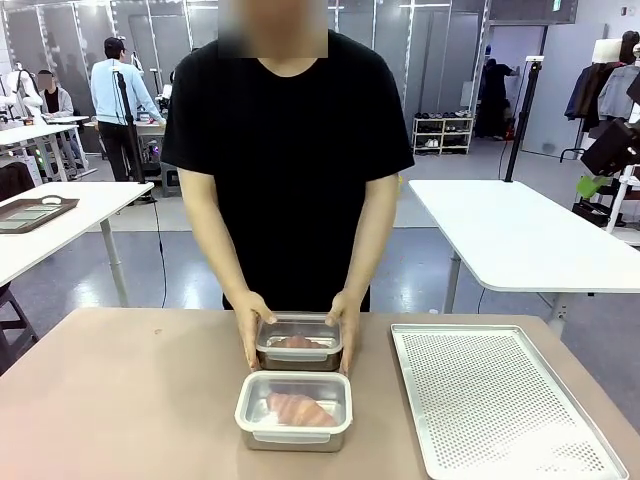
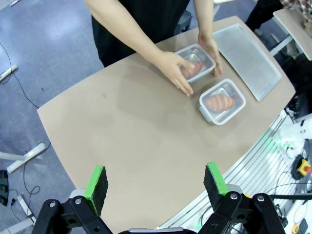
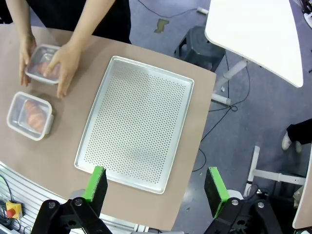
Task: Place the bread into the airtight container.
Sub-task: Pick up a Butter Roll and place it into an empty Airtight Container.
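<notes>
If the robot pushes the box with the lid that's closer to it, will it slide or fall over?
The near lidded container sits low and flat on the table, so it would probably slide rather than tip. Its clear lid looks smooth, so a tool might slip on top. The bread inside looks small, so the box is likely fairly light.

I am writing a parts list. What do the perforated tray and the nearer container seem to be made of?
The flat rectangular perforated tray looks like matte silver metal, probably aluminium: dull sheen, punched holes. The nearer lidded container seems to have a grey metal body and a translucent plastic lid, since bread shows through.
</notes>
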Controlling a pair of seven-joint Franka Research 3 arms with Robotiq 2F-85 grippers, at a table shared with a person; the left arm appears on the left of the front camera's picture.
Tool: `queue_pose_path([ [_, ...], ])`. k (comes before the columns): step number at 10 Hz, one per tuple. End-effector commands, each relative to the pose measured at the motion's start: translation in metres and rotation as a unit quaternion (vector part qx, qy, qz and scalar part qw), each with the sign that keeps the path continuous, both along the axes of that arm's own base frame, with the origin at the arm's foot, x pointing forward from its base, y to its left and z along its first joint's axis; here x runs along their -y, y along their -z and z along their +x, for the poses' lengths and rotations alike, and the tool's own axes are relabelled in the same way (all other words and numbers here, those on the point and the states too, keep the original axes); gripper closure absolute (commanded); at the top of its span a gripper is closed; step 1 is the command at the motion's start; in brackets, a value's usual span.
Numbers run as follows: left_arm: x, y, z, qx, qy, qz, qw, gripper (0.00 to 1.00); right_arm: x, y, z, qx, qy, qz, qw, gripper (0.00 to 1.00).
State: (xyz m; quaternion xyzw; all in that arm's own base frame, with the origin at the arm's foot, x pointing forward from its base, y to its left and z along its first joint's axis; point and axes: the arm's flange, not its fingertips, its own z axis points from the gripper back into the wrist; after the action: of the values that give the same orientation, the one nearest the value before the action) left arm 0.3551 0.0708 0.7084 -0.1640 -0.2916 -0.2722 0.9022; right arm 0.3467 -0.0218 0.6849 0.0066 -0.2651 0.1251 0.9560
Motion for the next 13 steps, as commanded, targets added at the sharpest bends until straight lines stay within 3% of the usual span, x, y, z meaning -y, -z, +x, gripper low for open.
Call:
queue_pose_path([
  [1,0.0006,-0.0003,-0.0010,0.001,0.006,-0.001,1.000,0.00,0.0011,-0.0004,0.0005,0.002,-0.003,-0.007,1.000,0.00],
  [13,0.0006,-0.0003,-0.0010,0.001,0.006,-0.001,1.000,0.00,0.0011,-0.0004,0.0005,0.002,-0.003,-0.007,1.000,0.00],
])
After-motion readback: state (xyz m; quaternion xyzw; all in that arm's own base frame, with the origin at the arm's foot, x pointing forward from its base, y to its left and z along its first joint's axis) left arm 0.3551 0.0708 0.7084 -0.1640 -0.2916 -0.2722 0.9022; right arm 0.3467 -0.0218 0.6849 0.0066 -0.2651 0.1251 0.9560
